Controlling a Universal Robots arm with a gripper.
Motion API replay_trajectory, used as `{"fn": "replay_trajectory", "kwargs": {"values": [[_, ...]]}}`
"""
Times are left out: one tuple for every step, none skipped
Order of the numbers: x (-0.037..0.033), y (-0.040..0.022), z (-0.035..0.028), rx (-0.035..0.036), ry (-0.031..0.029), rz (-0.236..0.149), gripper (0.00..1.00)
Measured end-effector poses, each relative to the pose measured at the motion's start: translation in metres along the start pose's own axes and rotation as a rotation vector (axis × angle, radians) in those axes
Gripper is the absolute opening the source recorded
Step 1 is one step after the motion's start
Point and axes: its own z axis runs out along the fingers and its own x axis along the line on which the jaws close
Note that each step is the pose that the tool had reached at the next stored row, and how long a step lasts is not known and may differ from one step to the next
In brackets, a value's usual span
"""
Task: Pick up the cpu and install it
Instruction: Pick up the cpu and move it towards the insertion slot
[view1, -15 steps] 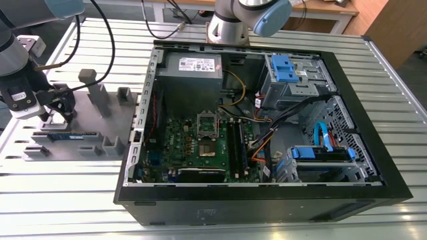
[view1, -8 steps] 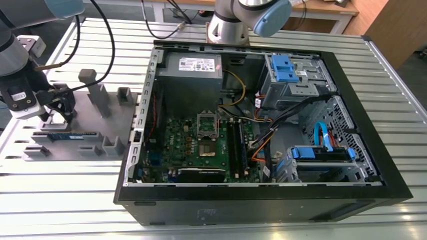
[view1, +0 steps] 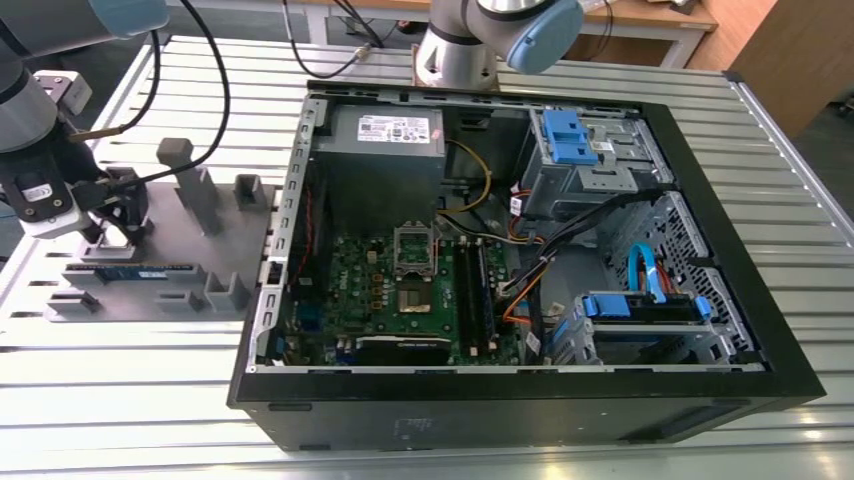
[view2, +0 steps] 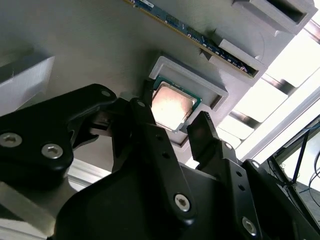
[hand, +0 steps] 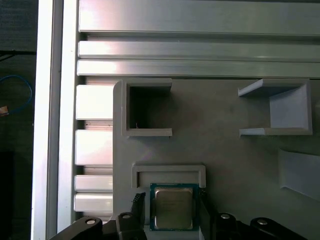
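The cpu (view2: 172, 104) (hand: 172, 206), a small square chip with a silvery top, lies flat in a shallow framed pocket of the grey fixture plate (view1: 187, 250). In both wrist views my gripper (view2: 170, 120) (hand: 172, 212) is low over it, open, with one black finger on each side of the chip and a thin gap at both edges. In the exterior view the gripper (view1: 114, 232) stands at the plate's left part and the chip's bright top shows between the fingers. The motherboard's bare socket (view1: 414, 255) lies inside the open computer case (view1: 747, 250).
A long blue-green memory stick (view1: 134, 271) (view2: 200, 42) lies on the fixture plate beside the cpu pocket. Grey posts and brackets (view1: 187, 180) rise from the plate. A second arm's base (view1: 467, 45) stands behind the case. Cables and drive cages fill the case's right half.
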Motion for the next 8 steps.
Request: {"fn": "replay_trajectory", "kwargs": {"values": [[0.0,0.0,0.0,0.0,0.0001,0.0,0.53],[0.0,0.0,-0.0001,0.0001,0.0001,0.0,0.47],[0.0,0.0,-0.0001,0.0,0.0001,0.0,0.47],[0.0,0.0,-0.0001,0.0,0.0001,0.0,0.47],[0.0,0.0,-0.0001,0.0,0.0001,0.0,0.47],[0.0,0.0,-0.0001,0.0,0.0001,0.0,0.47],[0.0,0.0,-0.0001,0.0,0.0,0.0,0.47],[0.0,0.0,-0.0001,0.0,0.0001,0.0,0.47]]}}
